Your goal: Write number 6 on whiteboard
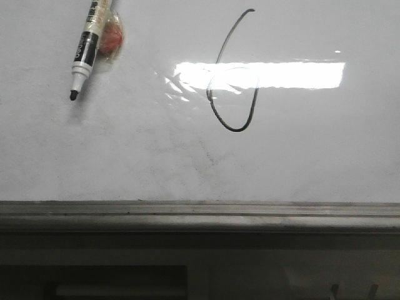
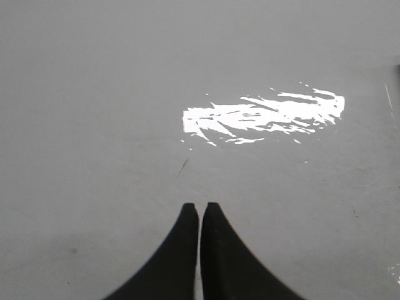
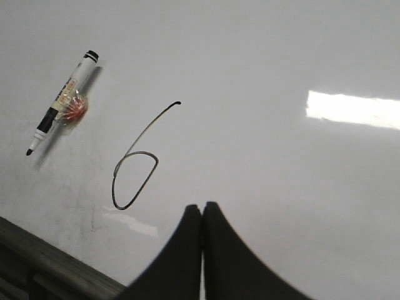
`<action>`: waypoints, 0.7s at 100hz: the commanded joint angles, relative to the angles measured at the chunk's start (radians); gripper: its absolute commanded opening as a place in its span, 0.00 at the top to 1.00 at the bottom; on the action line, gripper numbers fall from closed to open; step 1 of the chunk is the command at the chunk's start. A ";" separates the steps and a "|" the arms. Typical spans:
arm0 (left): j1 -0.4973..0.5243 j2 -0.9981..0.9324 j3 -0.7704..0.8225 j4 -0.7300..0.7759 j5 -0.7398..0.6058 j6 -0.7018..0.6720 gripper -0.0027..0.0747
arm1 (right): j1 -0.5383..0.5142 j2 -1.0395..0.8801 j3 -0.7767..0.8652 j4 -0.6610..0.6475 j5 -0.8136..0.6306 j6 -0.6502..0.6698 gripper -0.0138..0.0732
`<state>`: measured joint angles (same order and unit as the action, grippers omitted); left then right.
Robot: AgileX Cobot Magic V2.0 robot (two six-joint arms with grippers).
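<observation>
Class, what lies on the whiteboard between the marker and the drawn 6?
Nothing: in the front view, only bare whiteboard separates the marker from the number 6.

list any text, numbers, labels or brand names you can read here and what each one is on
"6": hand-drawn in thin dark line, the number 6, on the whiteboard.
Print on the marker barrel label: there is lettering, but too small and blurred to read.
Nothing else legible in any view.
</observation>
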<state>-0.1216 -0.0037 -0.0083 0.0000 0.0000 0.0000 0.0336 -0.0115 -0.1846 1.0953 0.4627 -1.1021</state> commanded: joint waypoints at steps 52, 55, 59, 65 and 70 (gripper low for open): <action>0.067 -0.032 0.050 -0.010 -0.055 -0.016 0.99 | -0.006 -0.008 -0.024 0.034 -0.045 -0.010 0.90; 0.067 -0.032 0.050 -0.010 -0.055 -0.016 0.99 | -0.006 -0.008 -0.024 0.034 -0.045 -0.010 0.90; 0.067 -0.032 0.050 -0.010 -0.055 -0.016 0.99 | -0.006 -0.008 -0.024 0.034 -0.045 -0.010 0.90; 0.067 -0.032 0.050 -0.010 -0.055 -0.016 0.99 | -0.006 -0.008 -0.024 0.034 -0.045 -0.010 0.90; 0.067 -0.032 0.050 -0.010 -0.055 -0.016 0.99 | -0.006 -0.008 -0.024 0.034 -0.045 -0.010 0.90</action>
<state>-0.0581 -0.0037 -0.0083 0.0000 0.0158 -0.0053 0.0314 -0.0115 -0.1846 1.0953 0.4627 -1.1021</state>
